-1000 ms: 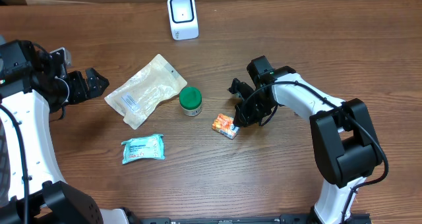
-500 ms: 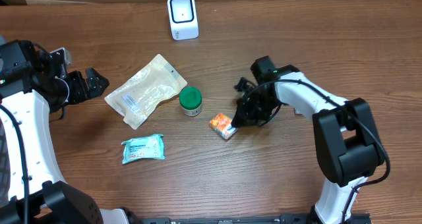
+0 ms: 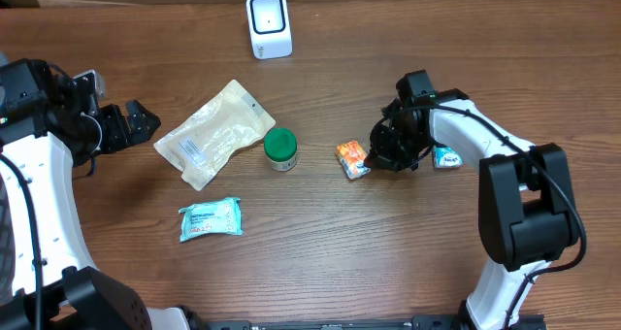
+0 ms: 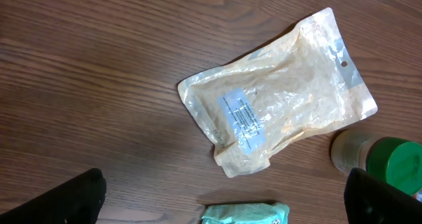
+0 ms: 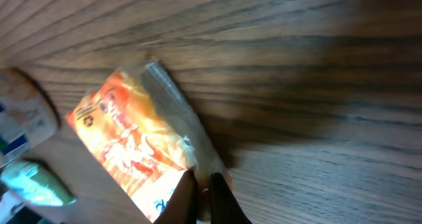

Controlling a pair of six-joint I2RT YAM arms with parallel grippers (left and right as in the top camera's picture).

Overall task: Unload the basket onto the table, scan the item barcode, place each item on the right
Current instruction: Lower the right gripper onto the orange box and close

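Overhead: right claw (image 3: 375,158) clamped on the orange packet (image 3: 353,159), right of the green-lidded jar (image 3: 281,148), bare tabletop (image 3: 330,87) between it and the scanner (image 3: 269,24) at the far edge; left claw (image 3: 146,126) apart, empty, near the left edge. Only the right wrist view shows the pinch on the packet's clear seam.

Bench (image 3: 320,272), from overhead: scanner (image 3: 269,24) at far edge, centre. Pouch (image 3: 215,134) just left of jar (image 3: 281,148); wipes pack (image 3: 211,218) nearer, below pouch. Snack packet (image 3: 353,159) right of jar; small sachet (image 3: 447,157) farther right.
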